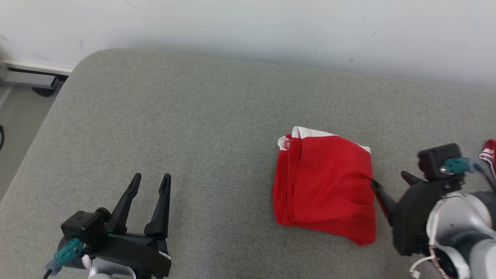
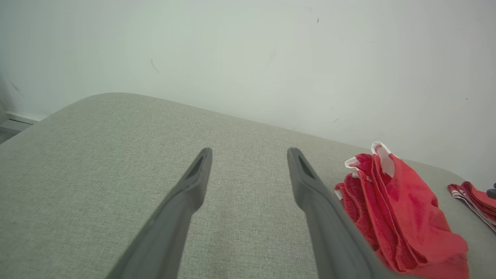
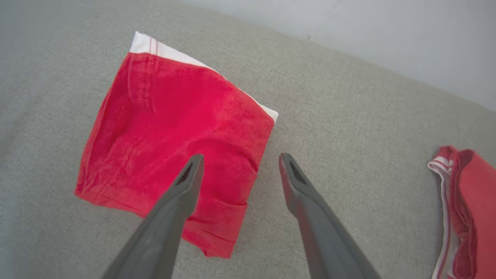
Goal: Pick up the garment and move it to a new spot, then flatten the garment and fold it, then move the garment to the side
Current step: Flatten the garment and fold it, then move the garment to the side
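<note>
A folded red garment (image 1: 325,182) lies flat on a grey upholstered cushion (image 1: 193,128), right of the middle and roughly midway between the near edge and the white wall (image 1: 248,27). It forms a rough square of several stacked layers. A white band shows along its far edge, and the layered folds show along its left side. In the right wrist view the garment (image 3: 174,131) has shallow creases across its near part.

The right gripper (image 1: 387,178) is at the garment's right edge with its two dark fingers spread wide, gripping nothing. One fingertip reaches over the red cloth's right hem and the other stands over bare grey fabric beside it. In its own wrist view, the right gripper (image 3: 241,159) straddles that edge, one finger over the cloth and one off it. The finger over the cloth does not touch it.

The left gripper (image 1: 152,177) sits at the near left, well apart from the garment, with its fingers parted and empty above the bare cushion. From the left gripper (image 2: 249,155), the garment (image 2: 399,205) appears to the right as a low red heap.

A second red cloth with white trim (image 1: 489,153) lies at the far right edge of the cushion, apart from the folded garment.
</note>
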